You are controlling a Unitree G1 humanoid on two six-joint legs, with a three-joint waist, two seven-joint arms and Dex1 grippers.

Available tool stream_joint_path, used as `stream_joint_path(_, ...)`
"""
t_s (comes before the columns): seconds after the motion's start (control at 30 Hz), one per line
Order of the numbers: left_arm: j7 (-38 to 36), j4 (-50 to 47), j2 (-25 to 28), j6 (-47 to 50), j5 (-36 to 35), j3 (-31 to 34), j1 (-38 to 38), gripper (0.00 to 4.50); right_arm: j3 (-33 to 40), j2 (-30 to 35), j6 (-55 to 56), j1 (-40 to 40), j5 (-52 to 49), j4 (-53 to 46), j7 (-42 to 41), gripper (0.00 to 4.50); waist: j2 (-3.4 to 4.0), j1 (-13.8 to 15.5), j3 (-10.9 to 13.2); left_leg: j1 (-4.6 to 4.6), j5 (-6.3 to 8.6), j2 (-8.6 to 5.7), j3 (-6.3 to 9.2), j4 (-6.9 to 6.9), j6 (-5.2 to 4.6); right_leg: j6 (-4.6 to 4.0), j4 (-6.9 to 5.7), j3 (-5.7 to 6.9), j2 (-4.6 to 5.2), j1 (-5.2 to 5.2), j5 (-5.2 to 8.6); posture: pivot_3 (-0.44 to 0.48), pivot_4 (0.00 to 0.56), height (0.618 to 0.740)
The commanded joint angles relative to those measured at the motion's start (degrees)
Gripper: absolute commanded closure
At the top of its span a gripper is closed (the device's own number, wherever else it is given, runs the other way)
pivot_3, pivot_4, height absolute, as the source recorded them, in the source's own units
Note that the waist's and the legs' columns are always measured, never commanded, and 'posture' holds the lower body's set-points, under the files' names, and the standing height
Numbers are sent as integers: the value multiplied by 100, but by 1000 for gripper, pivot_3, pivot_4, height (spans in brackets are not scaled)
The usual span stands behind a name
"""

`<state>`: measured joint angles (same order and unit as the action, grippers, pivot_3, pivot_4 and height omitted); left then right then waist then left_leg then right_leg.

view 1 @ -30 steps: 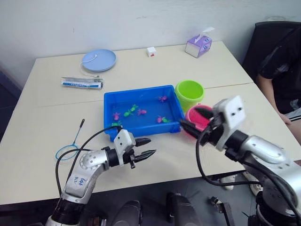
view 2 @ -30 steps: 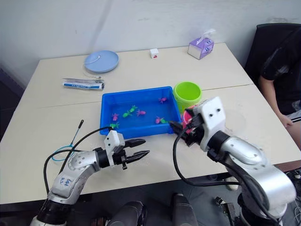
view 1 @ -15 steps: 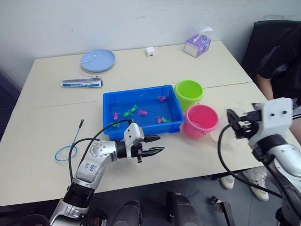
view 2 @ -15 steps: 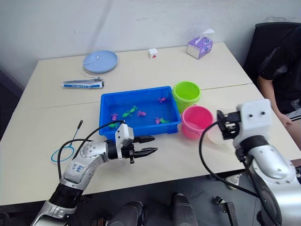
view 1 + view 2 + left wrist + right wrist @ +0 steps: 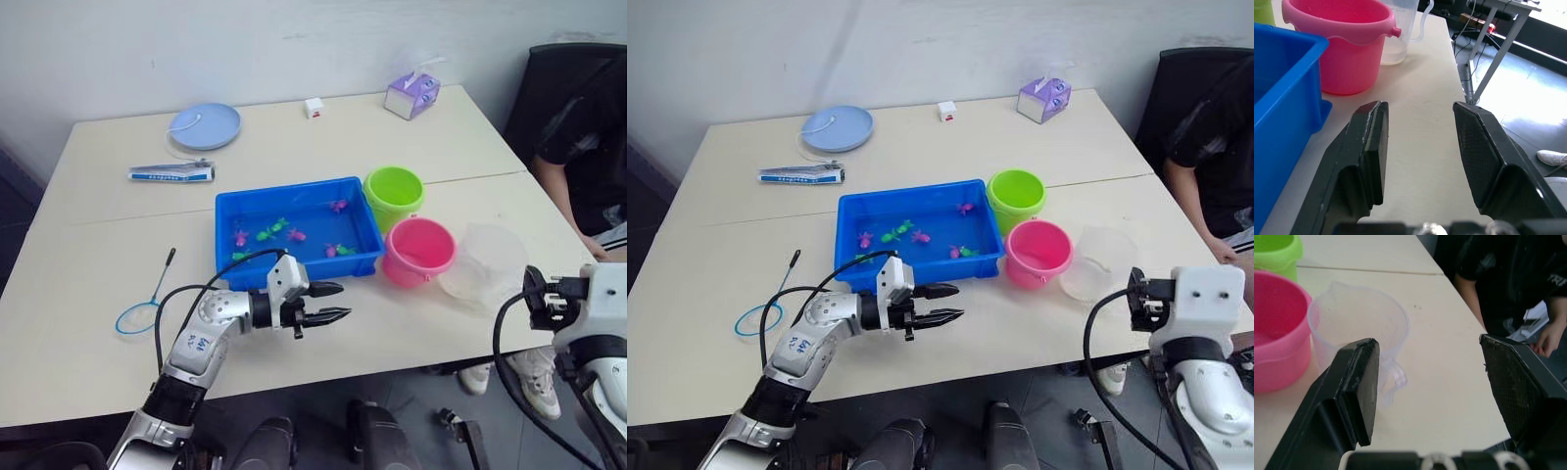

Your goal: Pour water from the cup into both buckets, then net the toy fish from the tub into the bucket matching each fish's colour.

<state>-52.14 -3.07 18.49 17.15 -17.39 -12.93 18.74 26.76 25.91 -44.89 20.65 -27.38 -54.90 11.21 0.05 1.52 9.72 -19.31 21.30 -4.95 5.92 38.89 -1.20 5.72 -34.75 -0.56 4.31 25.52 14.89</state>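
Observation:
The blue tub (image 5: 294, 230) sits mid-table with several pink and green toy fish (image 5: 293, 233) in it. Just right of it stand the lime green bucket (image 5: 394, 195) and the pink bucket (image 5: 419, 250). The clear cup (image 5: 482, 264) stands upright to the right of the pink bucket. The net (image 5: 139, 313) lies flat on the table, left of the tub. My left gripper (image 5: 343, 301) hovers open and empty in front of the tub, pointing toward the pink bucket (image 5: 1342, 44). My right gripper (image 5: 1430, 345) is open and empty off the table's right front edge, facing the cup (image 5: 1359, 328).
A pale-blue plate (image 5: 204, 124), a tube (image 5: 171, 173), a small white cube (image 5: 313, 106) and a tissue box (image 5: 413, 93) lie toward the back of the table. A person (image 5: 588, 127) sits at the right side, close to my right arm.
My right arm has drawn back to the right, from over the pink bucket to the table's right front edge, leaving the cup in plain sight. My left gripper has shifted slightly right.

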Motion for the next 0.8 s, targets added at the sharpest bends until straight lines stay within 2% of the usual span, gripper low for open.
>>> stream_joint_path(0.03, -38, -12, -23, -100, 1, -19, 73, 2161, -163, -284, 58, 54, -8, -504, 151, 0, 2, -4, -1, 0, 0, -1, 0, 0, 0, 0, 0, -1, 1, 0, 0, 0, 150, 740)
stream_joint_path(0.17, 4, -18, -13, -103, 5, 10, 87, 2161, -385, -632, -48, -223, 109, -189, 163, 0, 3, -11, -1, 2, 0, 1, -1, -1, 0, 0, 0, -2, -2, 0, 0, 0, 150, 740)
stream_joint_path(0.43, 120, -174, 34, -54, -3, 65, -20, 2161, -578, -930, 109, -526, 436, 520, -28, 0, 3, -1, -1, 1, 0, -3, 1, 0, 0, 0, 0, 0, 1, 0, 0, 0, 150, 740)
stream_joint_path(0.8, 269, -322, 72, -15, -7, 108, -139, 2161, -615, -1238, 291, -447, 637, 932, -291, 0, 5, -6, -1, 1, 0, -2, 0, 0, 0, 0, -3, -1, 0, 1, 0, 0, 150, 740)
